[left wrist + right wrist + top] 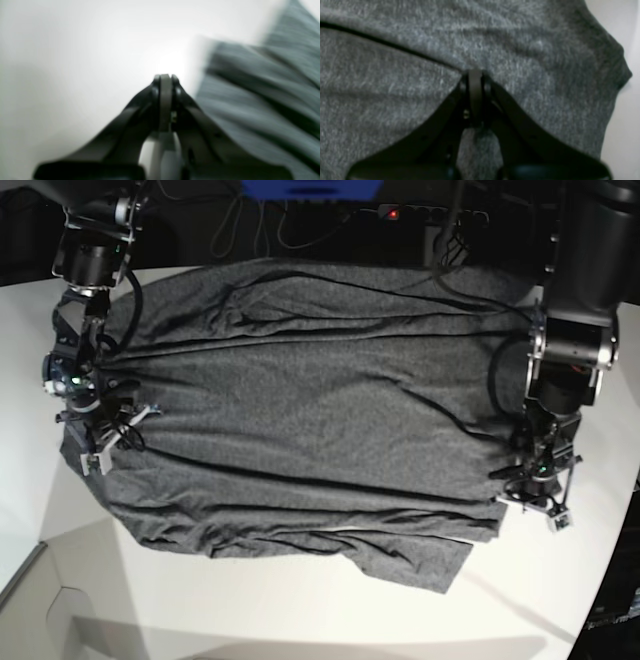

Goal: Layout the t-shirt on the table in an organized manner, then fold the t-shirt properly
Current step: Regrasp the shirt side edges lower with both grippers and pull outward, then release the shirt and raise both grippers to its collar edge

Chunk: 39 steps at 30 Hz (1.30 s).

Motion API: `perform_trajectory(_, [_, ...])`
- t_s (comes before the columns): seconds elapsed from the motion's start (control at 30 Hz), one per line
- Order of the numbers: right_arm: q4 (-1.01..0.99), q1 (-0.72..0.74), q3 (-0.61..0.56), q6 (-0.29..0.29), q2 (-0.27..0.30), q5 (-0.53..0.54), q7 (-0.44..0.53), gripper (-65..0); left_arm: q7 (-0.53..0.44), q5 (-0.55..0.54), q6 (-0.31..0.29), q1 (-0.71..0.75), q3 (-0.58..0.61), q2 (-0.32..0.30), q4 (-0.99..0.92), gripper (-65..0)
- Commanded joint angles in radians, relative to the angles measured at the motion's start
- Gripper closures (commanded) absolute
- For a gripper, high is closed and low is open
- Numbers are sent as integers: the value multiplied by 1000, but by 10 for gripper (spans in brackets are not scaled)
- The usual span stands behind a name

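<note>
With both jaws closed and nothing visibly held, the t-shirt [300, 410] is being smoothed on the worktop [300, 620]; folding seems next.

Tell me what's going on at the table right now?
Two arms are working the t-shirt, which lies spread across the table, still creased in long folds. The right gripper is shut at one edge of the cloth; the left gripper is shut at the opposite edge. Whether either pinches fabric isn't clear. No fold yet.
</note>
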Motion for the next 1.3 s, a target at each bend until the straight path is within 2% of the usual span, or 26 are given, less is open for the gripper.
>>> perform_trajectory(0.0, [27,15,-2,2,12,-2,-6,0,-23,5,-17,-54,1,12,33,0])
perform_trajectory(0.13, [82,-13,4,2,9,-2,-12,0,-18,5,-17,-66,1,19,76,0])
perform_trajectory(0.27, [220,-67,0,2,7,-2,-12,0,-17,0,-17,-84,0,40,89,0])
perform_trajectory(0.47, [418,-162,6,2,-14,-2,-14,0,-15,-6,-17,-81,-5,40,135,0])
perform_trajectory(0.6, [533,-263,6,0,-37,-2,-14,0,-8,-6,-16,5,-5,19,250,0])
perform_trajectory(0.7, [596,-331,32,0,-59,-2,-14,0,84,-40,-16,81,-7,-15,391,0])
perform_trajectory(0.8, [641,-394,55,0,-85,-2,-14,-2,213,-167,-16,193,-7,-86,612,0])
perform_trajectory(0.9, [671,-443,76,0,-108,-2,-14,-58,284,-304,-14,315,-7,-166,821,0])
perform_trajectory(1.0, [716,-486,101,0,-142,-2,-14,-133,301,-434,-13,476,-59,-238,1034,0])
perform_trajectory(1.1, [754,-529,121,0,-163,-2,-14,-197,302,-500,-8,669,-160,-258,1232,-1])
perform_trajectory(1.17, [770,-547,133,0,-182,-2,-14,-220,302,-497,-8,789,-229,-258,1339,-39])
perform_trajectory(1.27, [773,-562,144,0,-195,-2,-14,-231,302,-497,-8,968,-307,-253,1457,-156])
